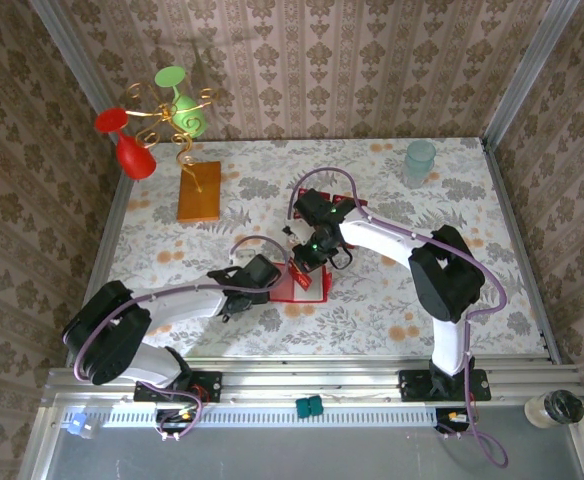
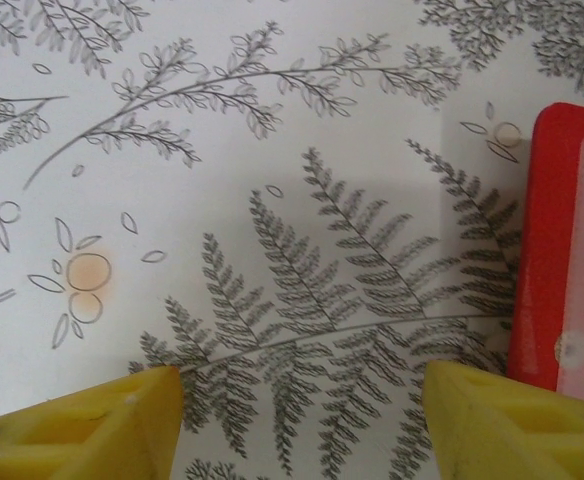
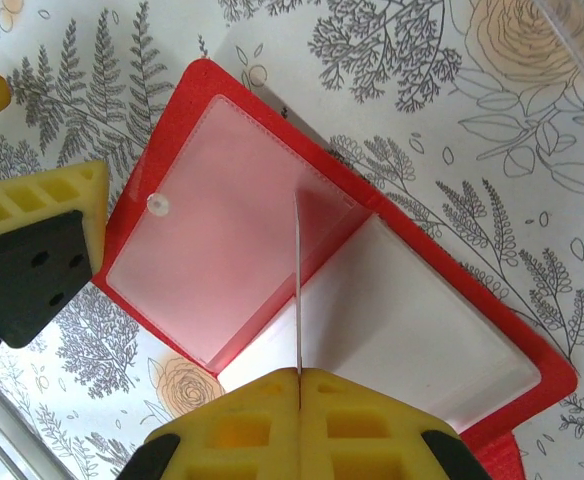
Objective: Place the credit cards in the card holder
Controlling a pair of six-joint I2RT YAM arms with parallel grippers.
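Card holder point(image 3: 177, 130) lies open mid-counter point(image 1: 422, 300), long axis left-right, directly under the right end effector point(image 3: 299, 375). That one is clamped on a red credit card standing edge-on. Left end effector point(image 2: 302, 390) gapes empty just left of the holder.

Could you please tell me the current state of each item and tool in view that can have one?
card holder: open, lying flat, pockets facing up.
red credit card: held upright over the holder.
right tool: shut on the red credit card.
left tool: open, empty, beside the holder's edge.
clear cup: upright.
jar: black lid on.
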